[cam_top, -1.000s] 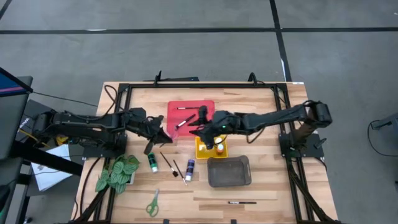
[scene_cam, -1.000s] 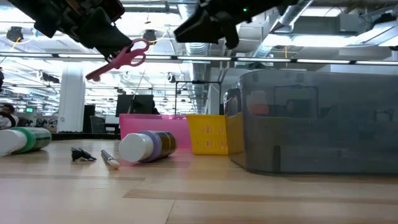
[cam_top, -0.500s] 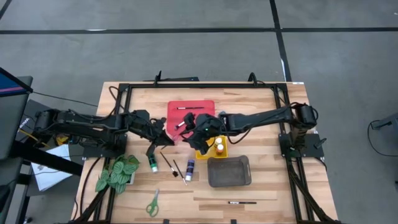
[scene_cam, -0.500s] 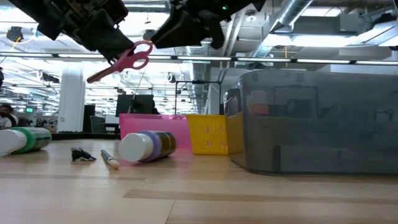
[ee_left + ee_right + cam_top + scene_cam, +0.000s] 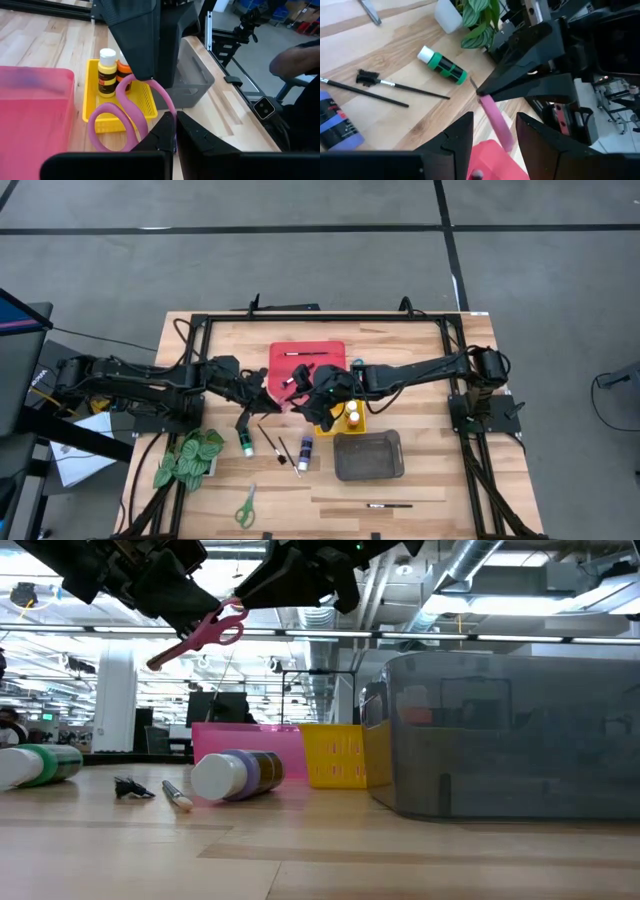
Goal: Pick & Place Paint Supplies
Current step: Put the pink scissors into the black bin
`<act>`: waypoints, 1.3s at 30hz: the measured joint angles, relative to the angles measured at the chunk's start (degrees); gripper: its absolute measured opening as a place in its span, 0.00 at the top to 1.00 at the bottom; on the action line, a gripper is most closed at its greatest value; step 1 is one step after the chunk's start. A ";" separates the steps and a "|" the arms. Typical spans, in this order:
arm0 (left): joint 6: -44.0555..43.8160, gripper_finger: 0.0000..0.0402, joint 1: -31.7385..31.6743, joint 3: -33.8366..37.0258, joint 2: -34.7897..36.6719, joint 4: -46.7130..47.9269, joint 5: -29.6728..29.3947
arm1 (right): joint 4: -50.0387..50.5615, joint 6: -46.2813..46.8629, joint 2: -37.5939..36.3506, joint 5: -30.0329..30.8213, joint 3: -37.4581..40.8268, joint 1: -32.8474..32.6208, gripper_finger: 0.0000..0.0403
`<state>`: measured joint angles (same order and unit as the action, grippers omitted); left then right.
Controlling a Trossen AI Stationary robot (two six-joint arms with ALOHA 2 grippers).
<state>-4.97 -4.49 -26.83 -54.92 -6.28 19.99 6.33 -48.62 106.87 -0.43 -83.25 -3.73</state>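
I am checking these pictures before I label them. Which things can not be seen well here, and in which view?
- Blades of the pink-handled scissors: hidden behind the shut left gripper, left wrist view.
- Inside of the grey plastic tray: low view, its cloudy wall blurs it.
- Orange bottle in the yellow basket: left wrist view, right gripper covers it.
- Black brush near the table's front edge: high view, too small.
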 joint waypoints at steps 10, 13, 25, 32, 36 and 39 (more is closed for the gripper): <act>0.00 1.00 0.94 0.00 0.00 -2.87 0.03 | -1.90 -0.31 0.00 -1.29 0.01 0.48 0.64; 0.00 1.00 1.31 0.00 0.00 -3.21 0.04 | -1.88 -0.44 0.00 -1.29 0.02 0.50 0.64; 0.15 1.00 1.31 0.00 0.00 -3.21 0.02 | -2.50 -0.75 0.00 -1.29 0.05 0.50 0.65; 0.17 1.00 1.31 0.00 0.00 -3.96 0.04 | -2.28 -1.46 0.20 -1.27 0.08 0.50 0.77; 0.15 0.99 1.31 0.02 0.02 -4.15 0.30 | -1.52 -1.57 0.22 -1.68 0.08 0.48 0.93; 0.11 0.99 1.37 0.07 0.02 -4.19 0.61 | -1.47 -1.56 0.24 -1.60 0.16 0.42 0.96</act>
<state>-4.86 -3.11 -26.76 -54.89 -10.47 20.60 4.87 -50.18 107.11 -2.02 -83.09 -3.31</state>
